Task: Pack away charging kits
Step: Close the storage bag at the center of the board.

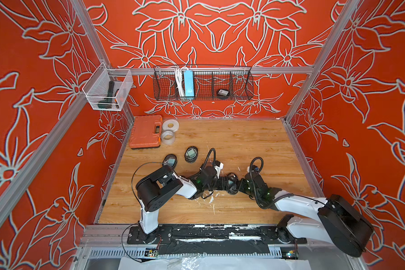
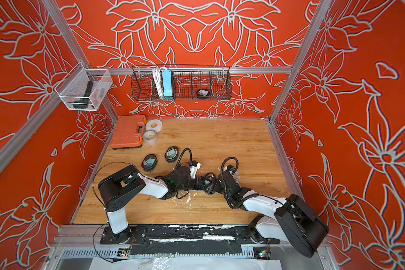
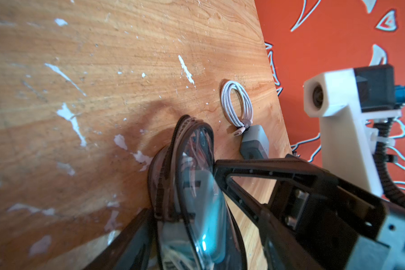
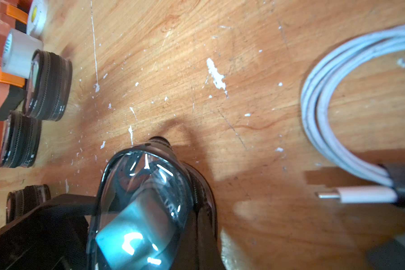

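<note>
Orange walls (image 1: 45, 140) are enclosing the wooden desk (image 1: 243, 140). In both top views the left end effector (image 1: 222, 182) and right end effector (image 1: 240, 185) are flanking a clear case (image 1: 232, 181) front-centre. Left wrist: the left is straddling it wide; loose cable (image 3: 226, 105) and adapter (image 3: 255, 142) are lying in line, nearer the right arm. Right wrist: the right is pinching its rim; the cable's plug (image 4: 360, 195) is pointing at it.

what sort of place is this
Probably a robot test booth, not a real room: a wooden tabletop boxed in by flower-print panels, a left arm and right arm bolted along its front, an orange tool case.
</note>
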`<state>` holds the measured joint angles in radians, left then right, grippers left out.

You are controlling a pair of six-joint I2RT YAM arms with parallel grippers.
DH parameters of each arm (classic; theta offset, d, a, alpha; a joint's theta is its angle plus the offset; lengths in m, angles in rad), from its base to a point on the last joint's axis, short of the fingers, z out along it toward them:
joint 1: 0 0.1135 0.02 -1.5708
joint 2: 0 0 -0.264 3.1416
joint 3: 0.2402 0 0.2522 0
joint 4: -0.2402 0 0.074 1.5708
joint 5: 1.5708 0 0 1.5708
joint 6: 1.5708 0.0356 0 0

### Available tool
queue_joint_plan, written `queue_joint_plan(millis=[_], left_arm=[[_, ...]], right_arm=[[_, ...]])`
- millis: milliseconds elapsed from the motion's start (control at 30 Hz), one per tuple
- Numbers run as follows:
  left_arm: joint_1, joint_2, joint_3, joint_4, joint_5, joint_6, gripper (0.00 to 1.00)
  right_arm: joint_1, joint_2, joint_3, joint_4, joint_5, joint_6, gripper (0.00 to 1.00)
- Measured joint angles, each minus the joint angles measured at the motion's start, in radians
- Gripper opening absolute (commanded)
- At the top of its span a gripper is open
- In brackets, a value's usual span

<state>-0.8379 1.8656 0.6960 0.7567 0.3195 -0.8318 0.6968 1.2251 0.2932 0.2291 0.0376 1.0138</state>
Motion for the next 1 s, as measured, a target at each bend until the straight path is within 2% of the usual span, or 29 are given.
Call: queue_joint_plan(millis=[500,1000], left_arm=[[-0.008,0.000,0.000,-0.007,-0.002,-0.018,0.69],[-0.007,0.084,0.095,-0.013,0.078,-0.017,0.63]], right_arm=[[-0.058,-0.050,-0.093,0.099,-0.058,-0.008,0.00],[-0.070,0.120,-0.061,0.256,-0.092,-0.015,0.00]])
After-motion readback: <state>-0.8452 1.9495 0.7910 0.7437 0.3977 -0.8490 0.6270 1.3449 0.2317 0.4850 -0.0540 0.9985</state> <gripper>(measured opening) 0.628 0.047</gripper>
